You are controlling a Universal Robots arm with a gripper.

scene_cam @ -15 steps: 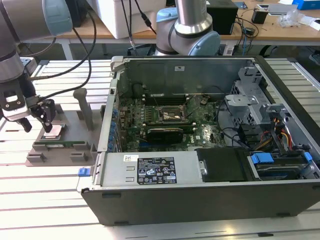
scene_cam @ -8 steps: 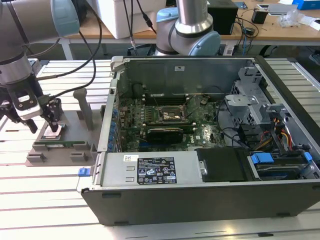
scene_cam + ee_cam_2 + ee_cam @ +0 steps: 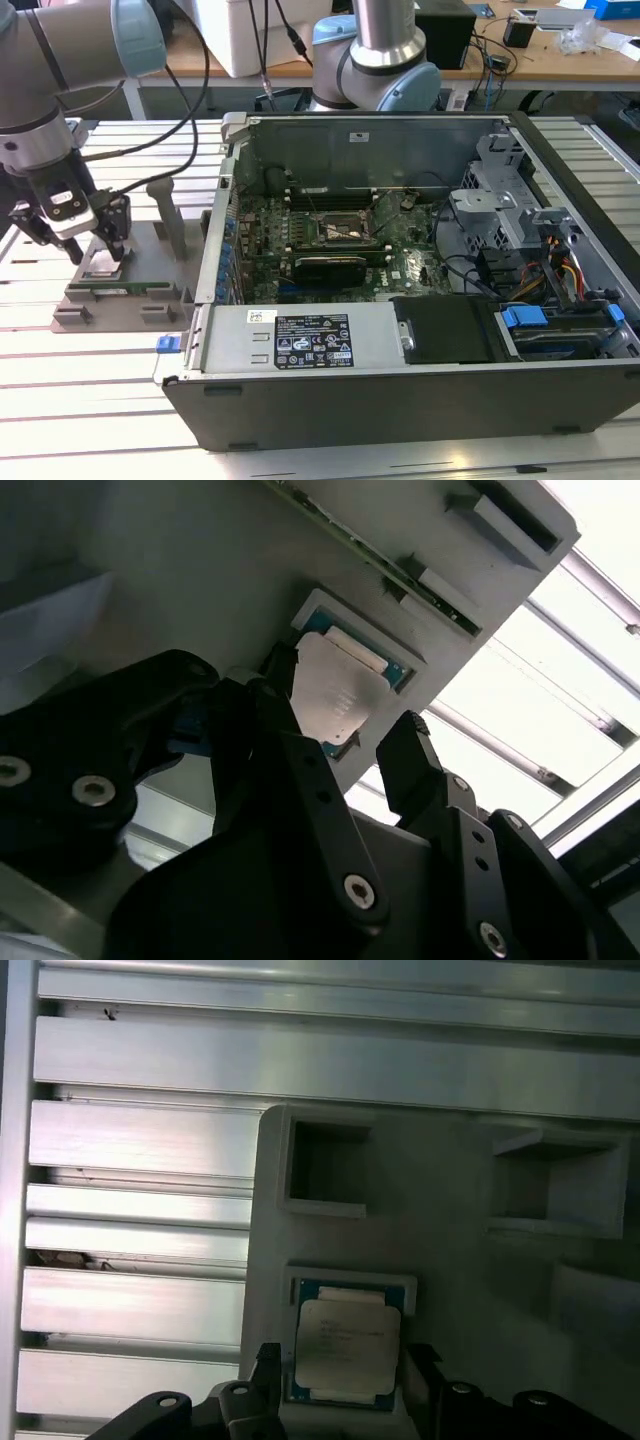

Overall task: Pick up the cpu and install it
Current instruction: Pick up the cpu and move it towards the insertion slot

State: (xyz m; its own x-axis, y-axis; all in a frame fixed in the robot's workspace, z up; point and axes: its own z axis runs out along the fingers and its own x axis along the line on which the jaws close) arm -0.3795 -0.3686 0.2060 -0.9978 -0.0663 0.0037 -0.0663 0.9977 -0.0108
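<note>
Cpu (image 3: pixel 348 1345) lies flat in recess of grey holder (image 3: pixel 460 1280), exterior view's left. Gripper (image 3: pixel 98 252) unclenched, jaws straddling it, holding nothing. You should expect light, rigid, slick top, delicate underside; pinch opposite edges only.

The exterior view overlooks the whole scene from above; both wrist views closely share the cpu (image 3: pixel 348 1345) (image 3: pixel 335 695).

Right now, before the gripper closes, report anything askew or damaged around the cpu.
Nothing stands out. The cpu lies flat and square in its recess in the grey holder, and the gripper, jaws open, straddles it.
</note>
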